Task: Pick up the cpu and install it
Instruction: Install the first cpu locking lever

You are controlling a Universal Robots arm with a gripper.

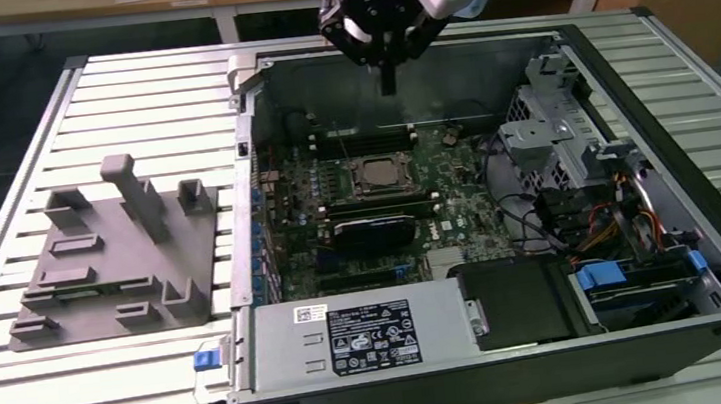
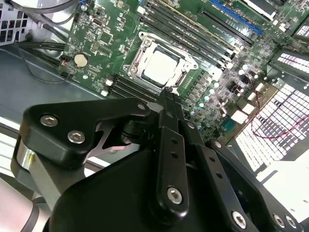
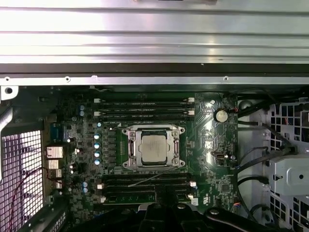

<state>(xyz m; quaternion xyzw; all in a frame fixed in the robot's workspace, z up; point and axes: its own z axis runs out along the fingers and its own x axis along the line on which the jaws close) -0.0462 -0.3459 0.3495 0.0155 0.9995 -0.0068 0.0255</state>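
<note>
One cpu [image 3: 154, 147], on one motherboard [image 3: 212, 133] with one coin cell [image 3: 221, 115]. One open computer case [image 1: 480, 59], one power supply [image 1: 361, 333] and one grey fixture [image 1: 105, 259], on one table [image 1: 32, 397]. One gripper [image 1: 387, 83].

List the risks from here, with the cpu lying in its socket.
1. The gripper hangs, shut, above the motherboard; a descent slightly off target could hit the memory slots beside the socket.
2. Whether the cpu sits flat is unclear; pressing on it while tilted may damage the socket.
</note>
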